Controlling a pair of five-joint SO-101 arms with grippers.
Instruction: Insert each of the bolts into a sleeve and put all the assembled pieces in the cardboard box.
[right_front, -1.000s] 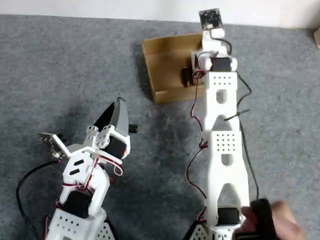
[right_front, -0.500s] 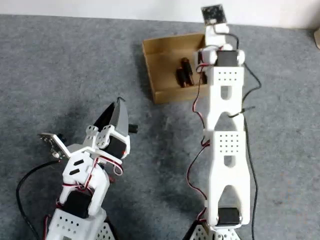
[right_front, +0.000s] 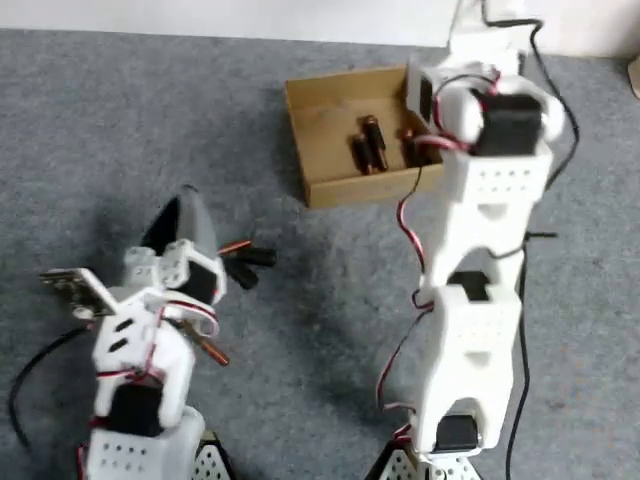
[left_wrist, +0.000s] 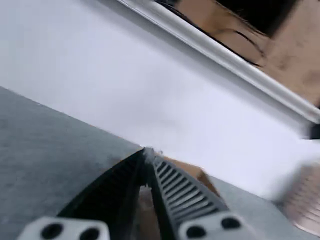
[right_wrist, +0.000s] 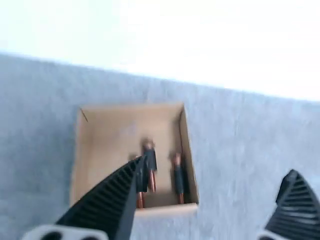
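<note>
Wide-jawed right gripper (right_wrist: 216, 167) over grey carpet (right_front: 100, 120)

Grey table (right_front: 100, 120) carries cardboard box (right_front: 350, 190), sleeves (right_front: 247, 266), bolt (right_front: 212, 352).

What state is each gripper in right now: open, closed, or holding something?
Left gripper: closed, with nothing visibly held.
Right gripper: open wide and empty.

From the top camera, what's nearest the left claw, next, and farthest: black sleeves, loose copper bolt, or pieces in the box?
From the left claw:
1. Black sleeves, on the carpet beside it.
2. Copper bolt, back alongside its arm.
3. Assembled pieces, in the cardboard box.
</note>
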